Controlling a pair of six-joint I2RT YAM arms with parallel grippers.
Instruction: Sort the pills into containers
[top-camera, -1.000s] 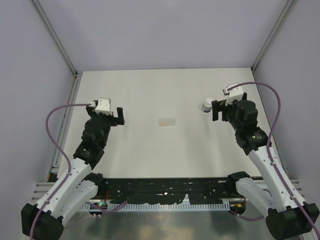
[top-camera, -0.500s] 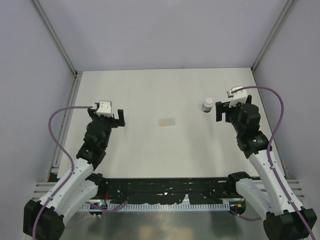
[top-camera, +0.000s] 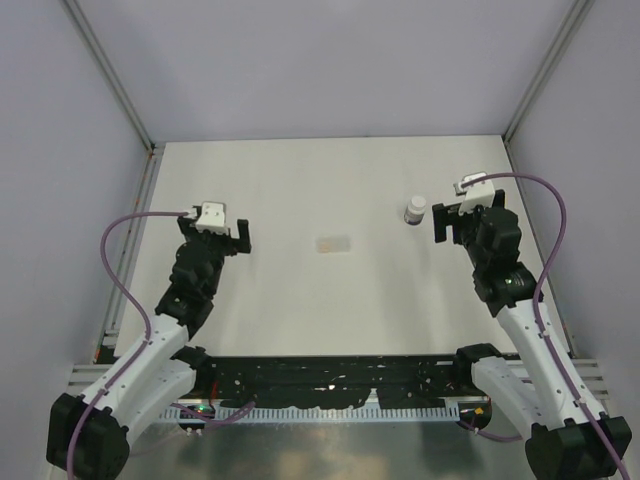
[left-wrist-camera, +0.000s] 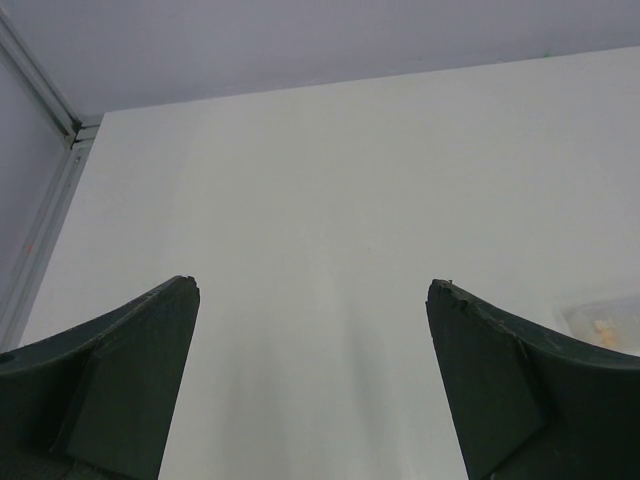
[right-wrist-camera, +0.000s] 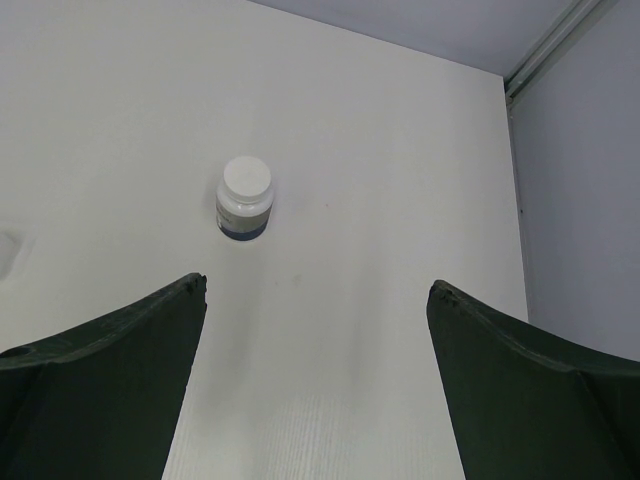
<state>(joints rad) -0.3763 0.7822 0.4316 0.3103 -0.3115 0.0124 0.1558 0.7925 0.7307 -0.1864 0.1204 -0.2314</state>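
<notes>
Both grippers hang released, jaws wide, nothing held. My left gripper (left-wrist-camera: 312, 288) faces bare table (top-camera: 300, 180). The packet (top-camera: 333, 244) lies flat to its right, between the arms, with its long axis running across. Faint orange pills (left-wrist-camera: 603, 325) appear to be inside it. Farther out, the bottle (right-wrist-camera: 245, 197) stands upright and capped, ahead of my right gripper (right-wrist-camera: 318, 285) and slightly to its left. The right arm is clearly the nearer one. I judge neither approach obstructed.

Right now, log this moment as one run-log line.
left gripper open, empty | right gripper open, empty, facing bottle | bottle upright, capped, untouched | packet flat, untouched
</notes>
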